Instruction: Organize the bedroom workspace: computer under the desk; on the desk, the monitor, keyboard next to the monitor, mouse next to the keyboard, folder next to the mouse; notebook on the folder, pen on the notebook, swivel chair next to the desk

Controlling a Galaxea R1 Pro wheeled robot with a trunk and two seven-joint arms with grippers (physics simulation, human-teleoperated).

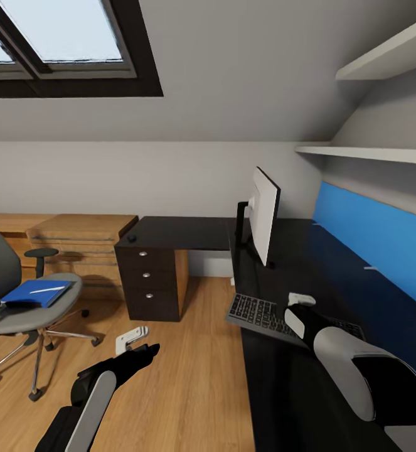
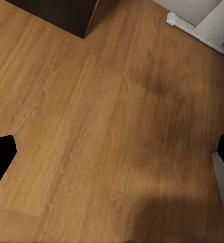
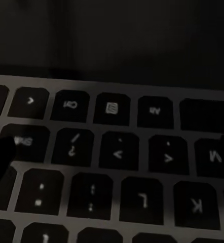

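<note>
**A:** What is shown at the slim dark-grey keyboard with black keys [image 1: 267, 316]?

**B:** It is seen lying on the glossy black top of the L-shaped desk [image 1: 308, 389], at about half past five from the wide white-backed monitor [image 1: 265, 213], its near corner jutting over the desk edge. The right gripper [image 1: 297, 312] is held just over its far end; keys are seen close up in the right wrist view [image 3: 117, 152]. Whether that gripper is spread or closed cannot be told.

**A:** And the left gripper [image 1: 133, 342]?

**B:** It is held above the light wood floor [image 2: 91, 126] with its fingers spread wide — nothing is gripped.

**A:** What risk is judged to follow?

**B:** A push off-centre could pivot the keyboard, and the overhanging corner could be tipped off the desk. The bright-blue folder [image 1: 35, 293] on the grey swivel chair [image 1: 41, 307], at nine o'clock from the desk, carries a pale pen [image 1: 48, 290] — it could roll off if the folder is tilted when lifted.
</note>
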